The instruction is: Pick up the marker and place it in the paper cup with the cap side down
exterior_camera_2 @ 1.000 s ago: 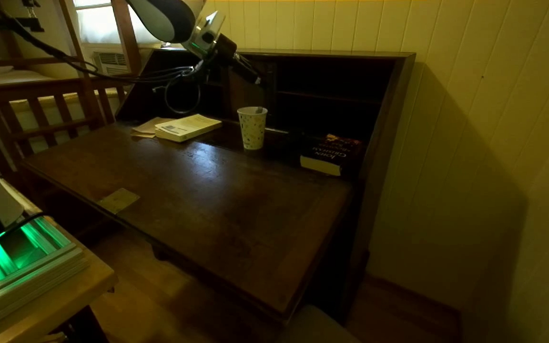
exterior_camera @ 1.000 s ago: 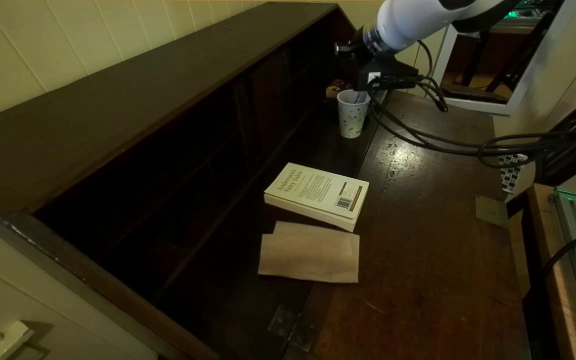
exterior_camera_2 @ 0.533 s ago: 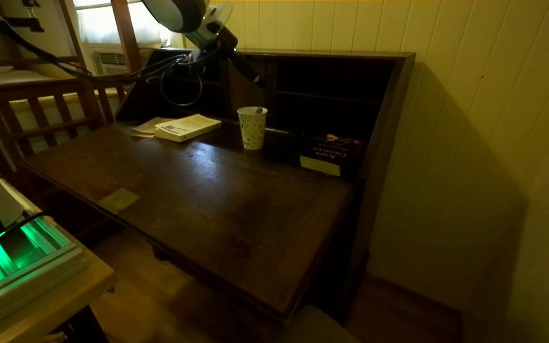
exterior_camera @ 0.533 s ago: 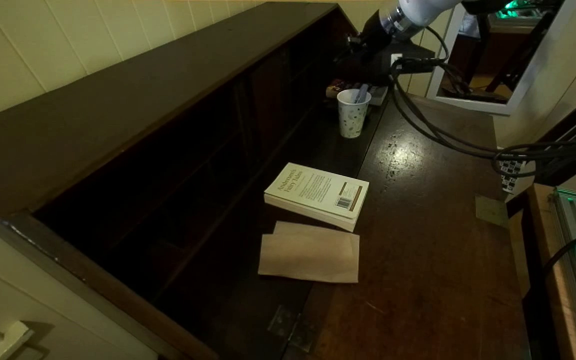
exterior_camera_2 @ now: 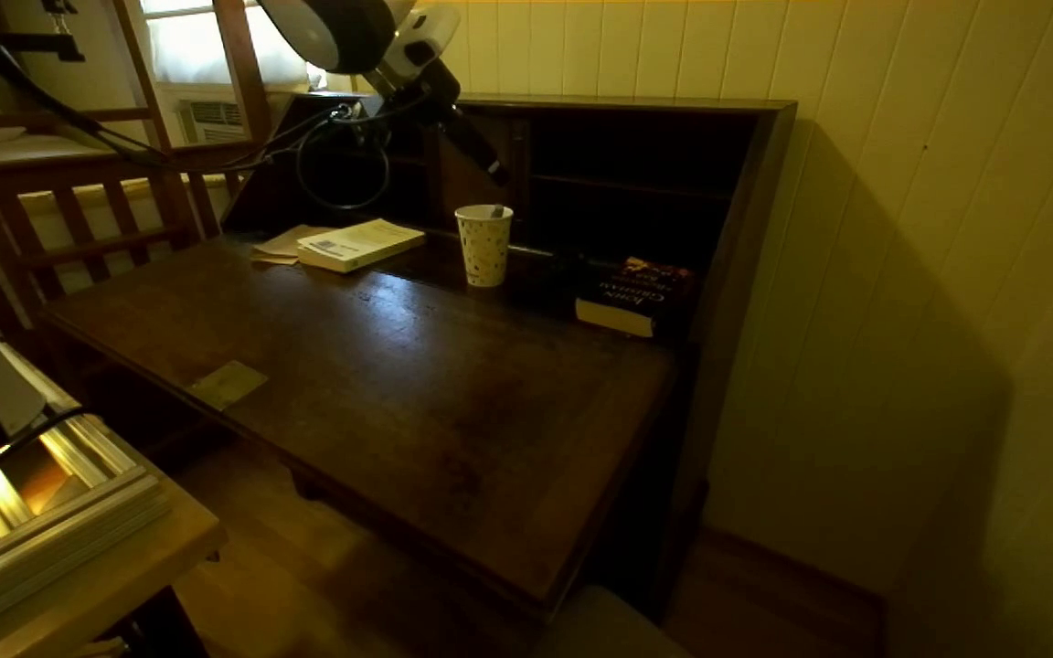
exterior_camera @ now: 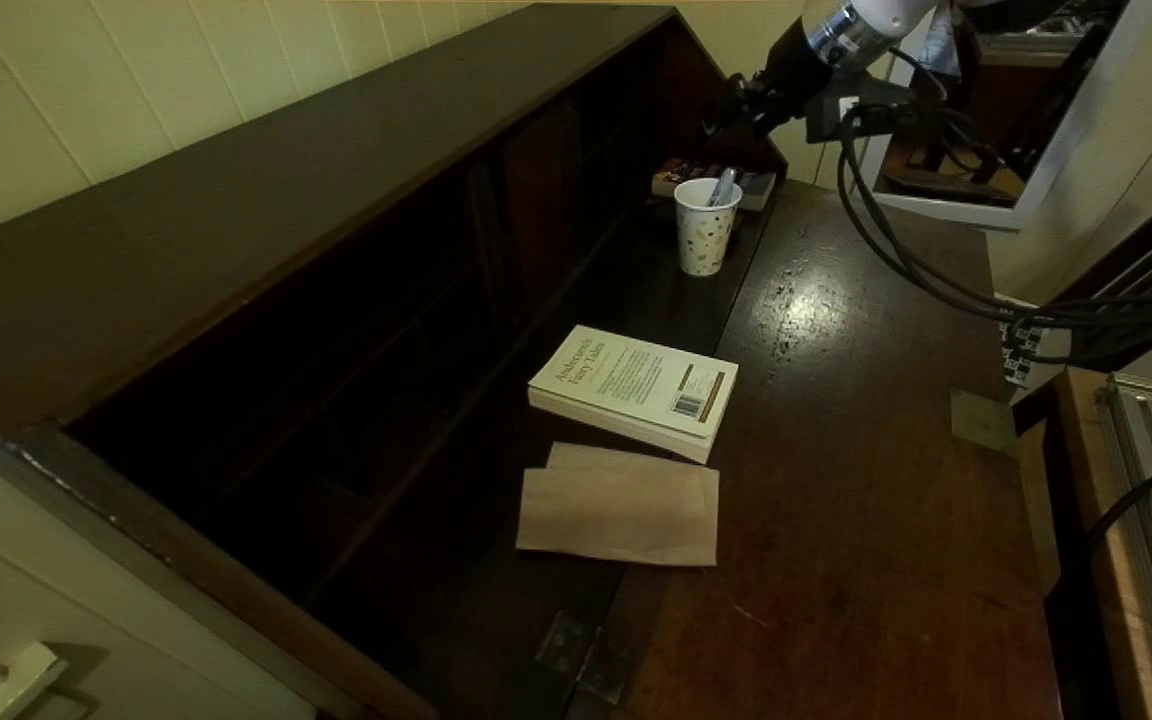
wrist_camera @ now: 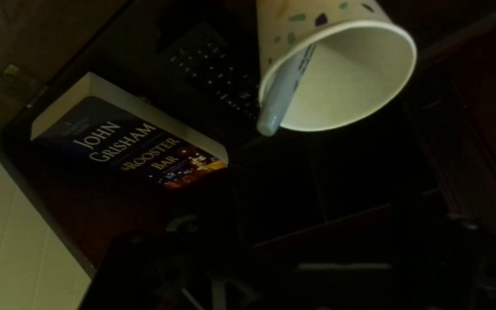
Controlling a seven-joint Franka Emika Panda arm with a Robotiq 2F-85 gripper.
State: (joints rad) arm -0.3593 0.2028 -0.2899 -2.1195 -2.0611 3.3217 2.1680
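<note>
The paper cup [exterior_camera: 704,240] stands upright on the desk; both exterior views show it, white with small coloured flecks. Inside it leans the grey marker [wrist_camera: 286,90], its blunt upper end past the rim and its lower part hidden by the cup wall. Which end is the cap I cannot tell. My gripper [exterior_camera: 734,120] hangs above and behind the cup in an exterior view, apart from cup and marker. In the wrist view its dark fingers are spread wide at the bottom of the picture, with nothing seen between them.
A dark John Grisham book [wrist_camera: 119,146] lies beside the cup. A white book [exterior_camera: 636,390] and brown paper [exterior_camera: 621,515] lie farther along the desk. Shelf compartments [exterior_camera_2: 636,155] rise behind the cup. Arm cables [exterior_camera: 896,260] loop over the desk.
My gripper has moved away from the cup, toward the right in an exterior view, uncovering the marker's top. Cup and marker stay put. The green light at the robot's base has turned whitish.
</note>
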